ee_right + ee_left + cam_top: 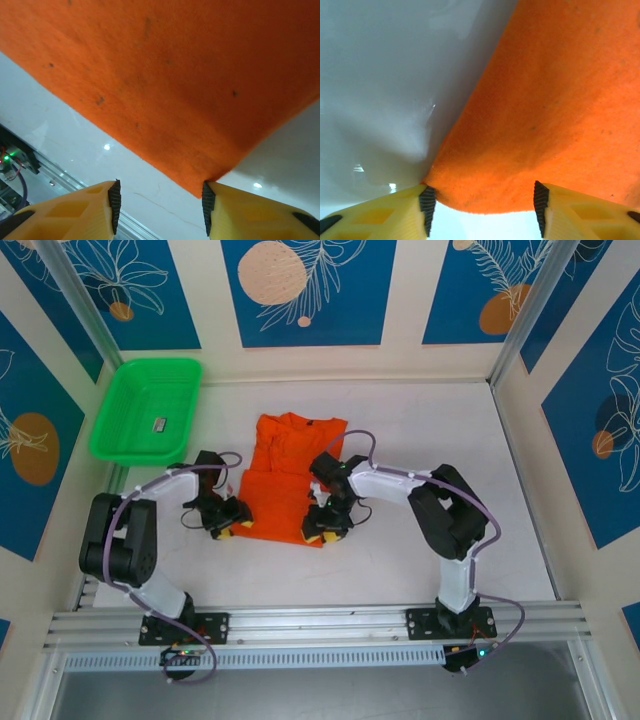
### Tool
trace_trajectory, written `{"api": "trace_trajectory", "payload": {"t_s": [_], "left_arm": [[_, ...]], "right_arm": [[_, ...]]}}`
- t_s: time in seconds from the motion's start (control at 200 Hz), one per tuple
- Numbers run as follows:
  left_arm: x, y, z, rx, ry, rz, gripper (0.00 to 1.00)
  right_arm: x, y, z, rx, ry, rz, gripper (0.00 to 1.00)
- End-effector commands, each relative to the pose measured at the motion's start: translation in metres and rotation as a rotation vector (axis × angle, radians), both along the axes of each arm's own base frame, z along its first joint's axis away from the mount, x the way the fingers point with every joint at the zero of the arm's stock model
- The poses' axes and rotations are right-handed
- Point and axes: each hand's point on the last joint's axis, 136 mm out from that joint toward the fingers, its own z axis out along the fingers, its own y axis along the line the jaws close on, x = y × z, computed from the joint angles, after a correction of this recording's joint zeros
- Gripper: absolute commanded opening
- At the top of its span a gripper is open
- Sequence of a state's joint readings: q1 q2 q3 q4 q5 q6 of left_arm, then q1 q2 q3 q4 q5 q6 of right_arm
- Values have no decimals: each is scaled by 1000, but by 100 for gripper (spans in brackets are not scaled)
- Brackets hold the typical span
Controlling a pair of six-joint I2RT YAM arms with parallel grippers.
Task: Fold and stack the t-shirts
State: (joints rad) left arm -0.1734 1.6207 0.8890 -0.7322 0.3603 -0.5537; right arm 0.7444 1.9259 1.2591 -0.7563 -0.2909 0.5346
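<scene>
Parted left tool, parted right tool, each at t-shirt near-edge corner, open table around

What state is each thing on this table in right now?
Shirt: lying flat, partly folded.
Tray: upright, holding one small dark item.
Left hand: open, at the shirt's near-left corner.
Right hand: open, at the shirt's near-right corner.
</scene>
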Motion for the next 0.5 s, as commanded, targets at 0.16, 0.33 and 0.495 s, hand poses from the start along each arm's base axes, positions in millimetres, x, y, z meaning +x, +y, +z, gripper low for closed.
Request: {"api": "trace_trajectory", "payload": {"t_s": [0.16,0.33,0.495], "left_arm": [[-8,8,-7,11,53,25,56],[-10,15,-10,47,59,23,48],[-13,26,-14,118,81,33,34]], "right_arm": [[-3,-1,-14,-88,52,-36,46],[0,-4,-22,-105,65,-47,29],[5,-16,-25,-133,71,-79,9]]}}
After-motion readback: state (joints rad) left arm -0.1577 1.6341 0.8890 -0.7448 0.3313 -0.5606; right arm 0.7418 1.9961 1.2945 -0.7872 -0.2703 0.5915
